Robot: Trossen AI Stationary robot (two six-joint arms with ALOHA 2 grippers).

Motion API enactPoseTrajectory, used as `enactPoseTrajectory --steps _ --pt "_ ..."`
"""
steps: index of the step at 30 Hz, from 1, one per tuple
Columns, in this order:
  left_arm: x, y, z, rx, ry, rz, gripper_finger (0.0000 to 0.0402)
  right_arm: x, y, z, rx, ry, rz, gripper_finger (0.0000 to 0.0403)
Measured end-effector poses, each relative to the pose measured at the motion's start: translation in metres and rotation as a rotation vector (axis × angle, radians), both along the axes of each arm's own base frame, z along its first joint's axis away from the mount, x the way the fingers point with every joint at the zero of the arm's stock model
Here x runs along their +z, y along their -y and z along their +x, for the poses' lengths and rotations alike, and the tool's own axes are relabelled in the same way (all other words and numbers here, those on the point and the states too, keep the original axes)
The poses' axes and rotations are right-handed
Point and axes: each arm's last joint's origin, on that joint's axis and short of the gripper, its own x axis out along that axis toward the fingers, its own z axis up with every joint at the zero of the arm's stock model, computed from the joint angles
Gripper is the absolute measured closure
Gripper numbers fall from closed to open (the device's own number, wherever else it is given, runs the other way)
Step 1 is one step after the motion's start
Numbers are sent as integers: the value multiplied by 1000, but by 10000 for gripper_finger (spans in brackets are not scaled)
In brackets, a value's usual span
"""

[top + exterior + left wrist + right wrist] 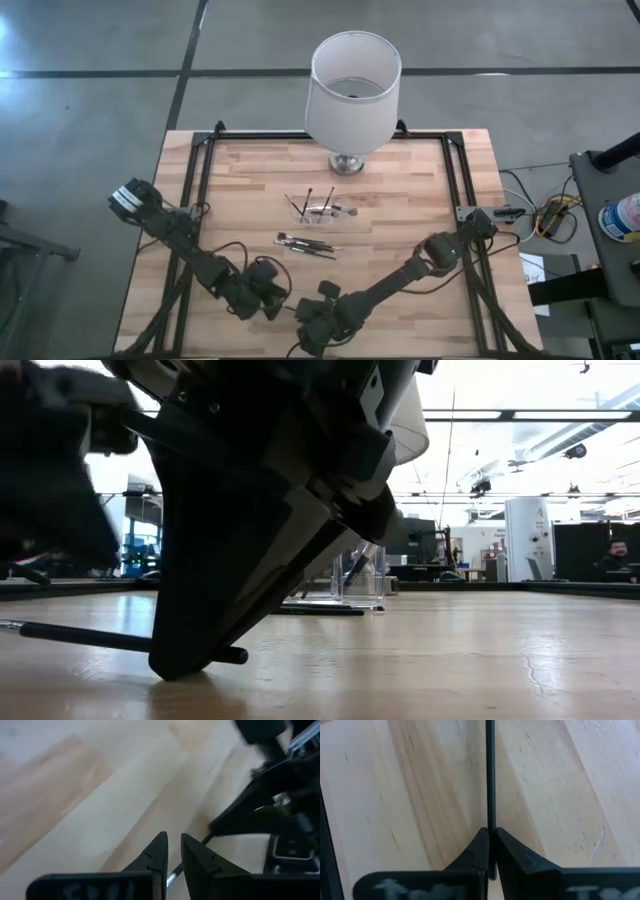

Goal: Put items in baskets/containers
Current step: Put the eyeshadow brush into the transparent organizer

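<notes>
1. Right gripper (pixel 490 847) is down at the near edge of the table (pixel 440 180), jaws clenched on a thin dark stick (pixel 490 775) that runs straight out ahead of them across the wood.
2. In the low view we see that same stick (pixel 90 637) lying flat on the table, with the right gripper's tip planted on it.
3. Left gripper (pixel 172 855) sits close beside the right one; its jaws stand nearly together with a slim gap and nothing between them.
4. Further out, a loose bunch of sticks (pixel 305 243) lies mid-table, and just beyond it the clear holder (pixel 320 210) already has a few sticks poking out.
5. Risk, as we judge it: the pinch is near one end of a long, thin stick, so it could swing or slip in the lift, or drag on the wood.
6. The two arms are crowded at the near edge; a wide swing could clip the left gripper.
7. Ahead the wood is open up to the loose bunch, which a low carry might scatter; the lamp (pixel 352 85) stands well behind the holder.
</notes>
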Motion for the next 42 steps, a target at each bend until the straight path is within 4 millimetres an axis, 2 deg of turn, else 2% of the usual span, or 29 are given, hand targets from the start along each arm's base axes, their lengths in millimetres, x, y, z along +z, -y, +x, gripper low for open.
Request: enactPoseTrajectory --steps 8,12,18,22,26,31,38,42 --pt "34 9 10 -12 86 65 356 11 -4 -5 -51 17 13 390" --pt "45 10 2 25 103 102 356 18 -17 -17 -116 44 18 390" --pt "60 12 -16 124 170 88 356 41 -33 -41 -252 125 -35 390" --pt "72 13 -28 169 248 101 356 67 -25 -60 -419 186 -133 390" --pt "86 11 -35 178 320 159 356 87 -10 -70 -575 292 -206 390" --pt "99 -2 -37 225 362 220 338 105 -2 -72 -688 466 -231 390" --pt "120 -33 -33 266 373 279 253 105 9 -65 -736 538 -269 390" --pt "130 -54 -26 293 365 240 236 106 24 -55 -766 558 -307 390"
